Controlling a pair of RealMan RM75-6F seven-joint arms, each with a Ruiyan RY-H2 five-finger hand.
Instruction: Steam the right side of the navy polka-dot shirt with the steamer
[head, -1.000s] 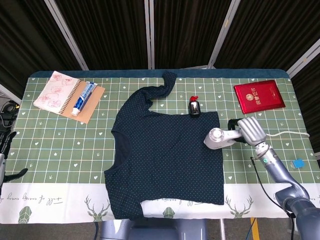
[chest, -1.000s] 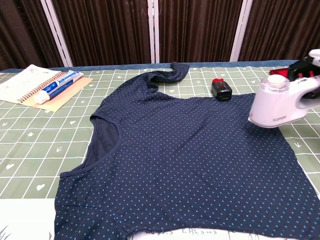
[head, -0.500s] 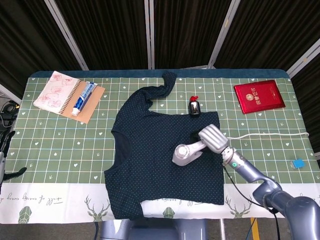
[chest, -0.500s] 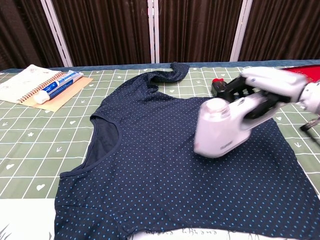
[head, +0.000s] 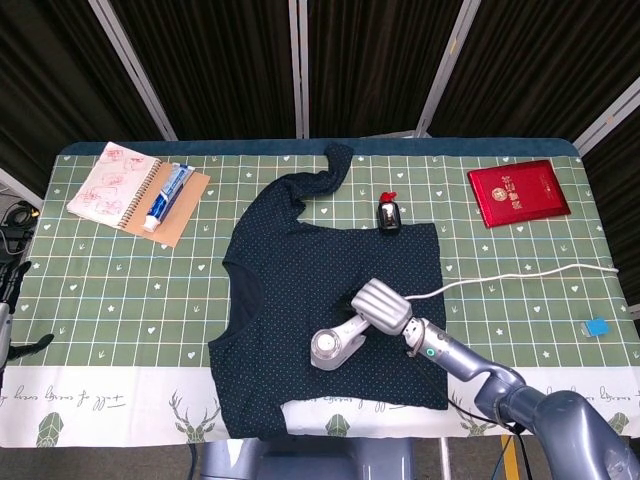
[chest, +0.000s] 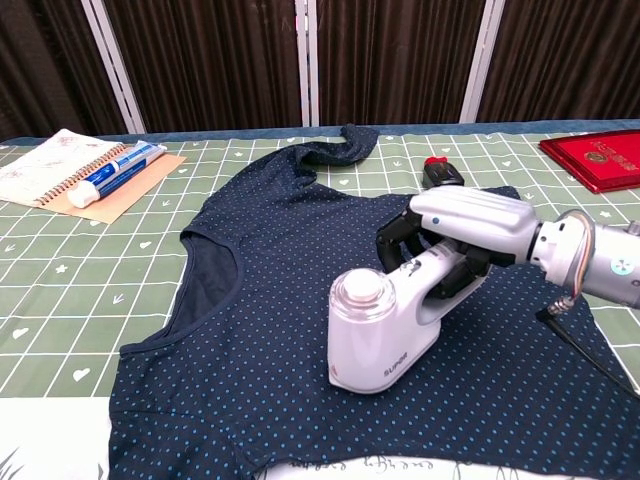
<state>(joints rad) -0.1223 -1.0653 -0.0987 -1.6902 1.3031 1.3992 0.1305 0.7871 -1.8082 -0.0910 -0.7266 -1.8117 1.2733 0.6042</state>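
Right hand (chest: 465, 232) grips the steamer (chest: 385, 325) on the shirt (chest: 300, 330), small black bottle (chest: 443, 175) behind.

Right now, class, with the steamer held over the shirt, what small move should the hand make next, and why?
Probably glide the steamer slowly on across the nearer half of the navy polka-dot shirt. The right hand grips its handle, and its white head sits low over the middle of the fabric, so cloth around it likely remains unsteamed. The cord trails right with slack.
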